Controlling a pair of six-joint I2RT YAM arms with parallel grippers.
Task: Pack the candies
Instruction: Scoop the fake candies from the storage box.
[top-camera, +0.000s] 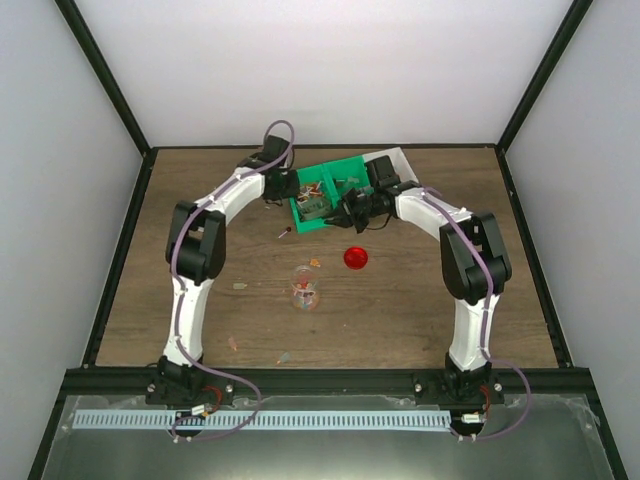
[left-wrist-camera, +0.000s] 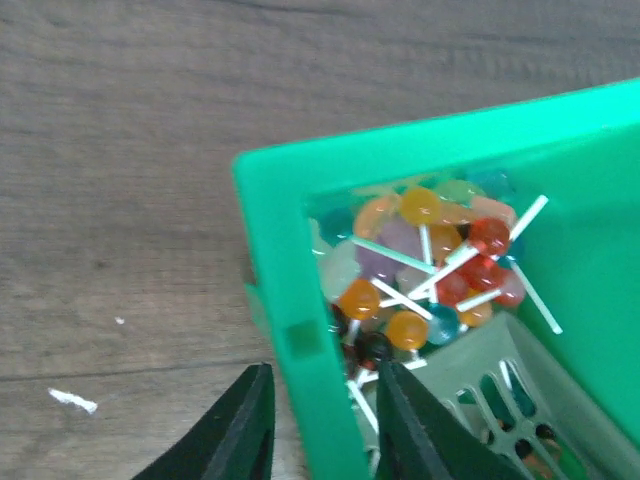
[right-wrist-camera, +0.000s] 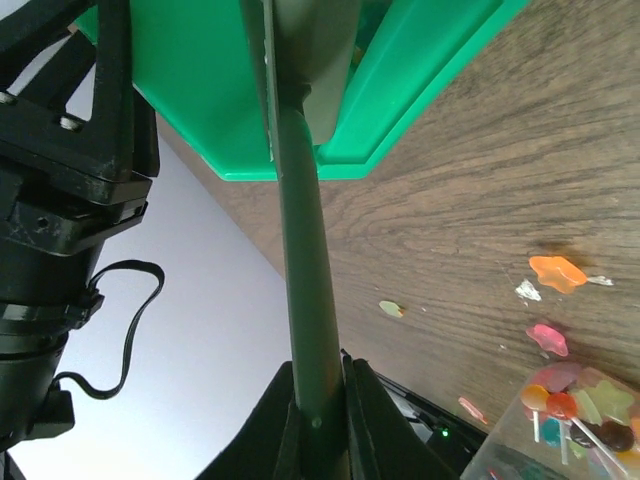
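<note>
The candies (left-wrist-camera: 420, 270) are small lollipops in mixed colours, heaped in a corner of a green bin (left-wrist-camera: 290, 260). My left gripper (left-wrist-camera: 325, 372) straddles that bin's wall, one finger outside and one inside among the sticks. It is open, with slim gaps showing either side. My right gripper (right-wrist-camera: 318, 375) is shut on the handle of the green slotted scoop (right-wrist-camera: 300, 250), whose head reaches into the bin (right-wrist-camera: 200, 100). A clear jar (top-camera: 305, 290) holding some candies (right-wrist-camera: 575, 410) stands mid-table. In the top view both grippers, left (top-camera: 285, 185) and right (top-camera: 362, 208), flank the bin (top-camera: 340, 170).
A round red lid (top-camera: 355, 258) lies right of the jar. Loose candies are scattered on the wood: an orange one (right-wrist-camera: 557, 270), a pink one (right-wrist-camera: 545, 338), and others near the front (top-camera: 232, 342). A white container (top-camera: 398, 160) sits at the bin's right end.
</note>
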